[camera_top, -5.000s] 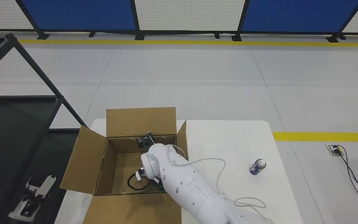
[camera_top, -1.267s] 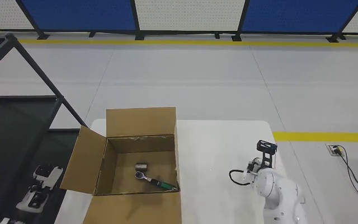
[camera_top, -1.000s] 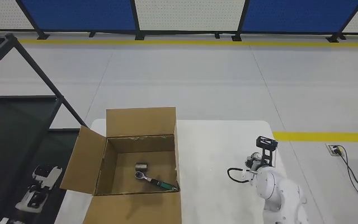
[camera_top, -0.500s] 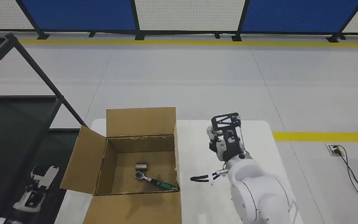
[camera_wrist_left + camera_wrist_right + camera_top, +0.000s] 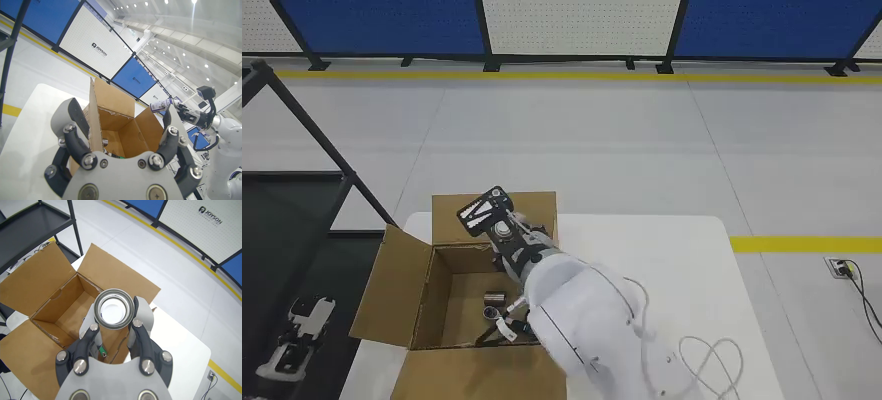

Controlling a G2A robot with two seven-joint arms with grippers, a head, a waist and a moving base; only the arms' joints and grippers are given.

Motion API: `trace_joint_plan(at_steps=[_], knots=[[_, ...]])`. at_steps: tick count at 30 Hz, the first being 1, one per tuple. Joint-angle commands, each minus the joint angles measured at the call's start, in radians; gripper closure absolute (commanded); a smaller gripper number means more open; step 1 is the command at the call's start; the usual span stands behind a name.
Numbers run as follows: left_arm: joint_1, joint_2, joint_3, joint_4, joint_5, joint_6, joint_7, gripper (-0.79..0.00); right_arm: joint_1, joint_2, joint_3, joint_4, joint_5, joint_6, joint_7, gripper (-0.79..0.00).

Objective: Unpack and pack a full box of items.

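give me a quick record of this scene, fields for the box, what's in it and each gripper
box: open cardboard box, flaps out, on the white table
inside: metal socket; green-handled tool, partly hidden
right gripper: shut on the spray can, held above the box, not yet inside
left gripper: open, empty, beside the box

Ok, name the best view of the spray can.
Left wrist view: the spray can shows sideways, label and cap clear. Right wrist view gives its top end, in the right tool. Top view: unclear against the arm.
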Motion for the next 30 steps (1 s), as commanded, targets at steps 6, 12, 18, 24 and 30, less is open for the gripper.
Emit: trace_joint_plan(at_steps=[6,12,18,24,30], knots=[[-0.002,0.001,-0.011,0.012,-0.019,-0.011,-0.012,-0.785,0.144,-0.059,-0.084,0.271,0.136,0.016,0.02,0.0],[-0.001,0.002,-0.022,0.019,-0.031,-0.016,-0.022,-0.785,0.194,-0.1,-0.134,0.49,0.206,0.019,-0.001,0.0],[0.001,0.002,-0.027,0.018,-0.03,-0.021,-0.028,-0.785,0.234,-0.138,-0.169,0.691,0.233,0.032,-0.027,0.0],[0.007,0.001,-0.03,0.016,-0.029,-0.023,-0.027,-0.785,0.255,-0.175,-0.197,0.87,0.244,0.055,-0.071,0.0],[0.013,0.0,-0.03,0.014,-0.025,-0.026,-0.023,-0.785,0.272,-0.212,-0.215,1.002,0.265,0.054,-0.108,0.0]])
